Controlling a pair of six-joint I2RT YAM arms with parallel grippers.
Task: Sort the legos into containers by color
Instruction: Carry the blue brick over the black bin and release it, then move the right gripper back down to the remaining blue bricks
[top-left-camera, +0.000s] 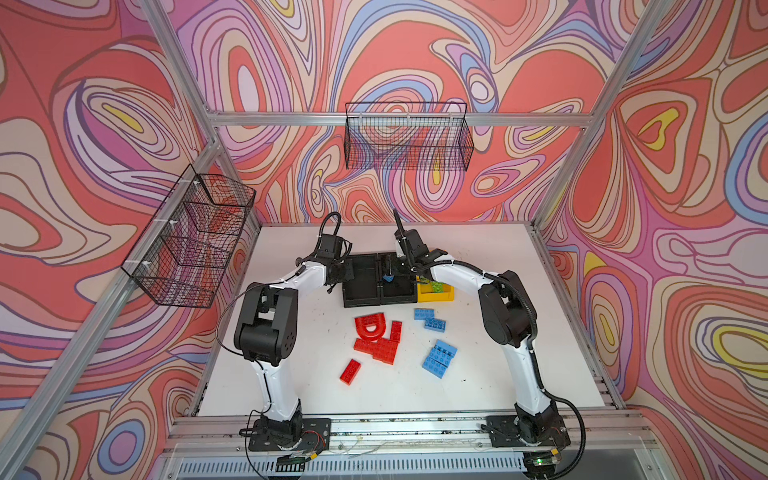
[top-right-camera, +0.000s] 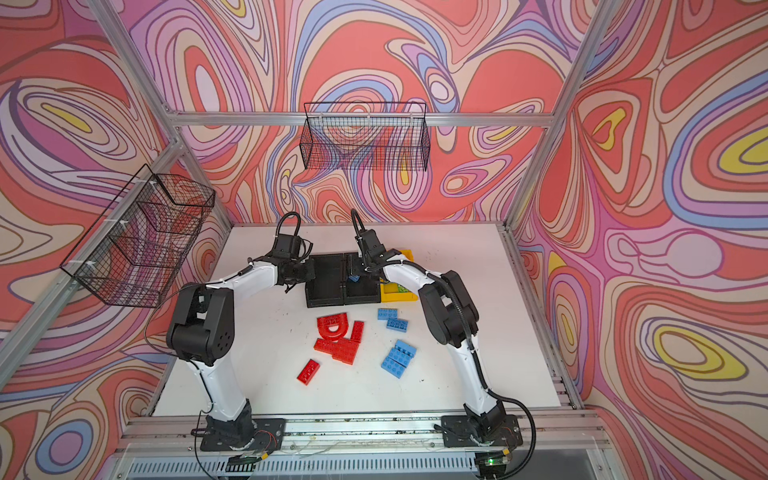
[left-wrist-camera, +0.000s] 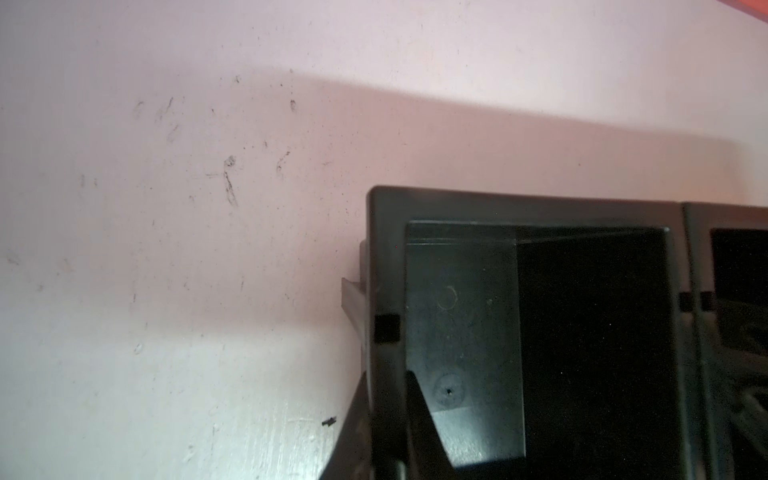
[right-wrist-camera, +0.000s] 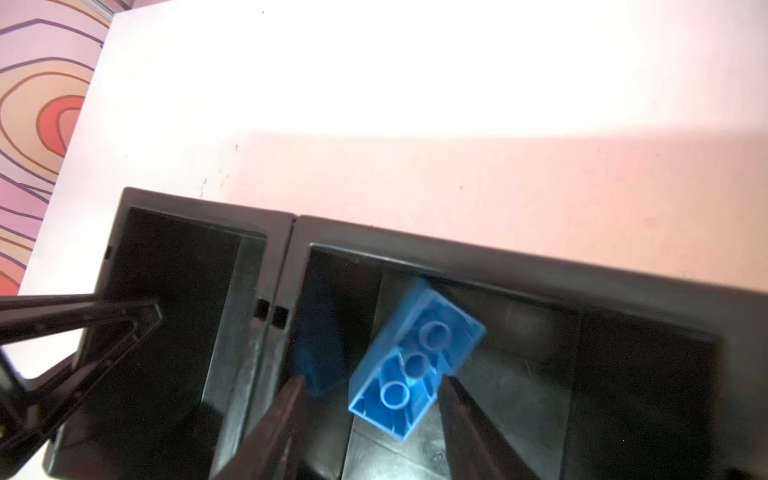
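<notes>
Green legos (top-left-camera: 435, 286) lie in the yellow bin (top-left-camera: 432, 298); a blue brick (right-wrist-camera: 415, 361) tilts loose between the right gripper (right-wrist-camera: 374, 380)'s wide jaws, inside the middle black bin (right-wrist-camera: 498, 259); the left gripper (left-wrist-camera: 386, 399) clamps the end bin (left-wrist-camera: 519, 205)'s wall; red legos (top-left-camera: 376, 340) and blue legos (top-left-camera: 438, 357) lie unsorted mid-frame.

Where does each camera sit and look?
Top views: high over the bases, looking down on the table, left arm, right arm.
Left wrist: faces the end black bin; left claw pinches its wall.
Right wrist: looks into the middle black bin; open right claw, tilted blue brick inside.
Shared: both wrist views show the end black bin.
</notes>
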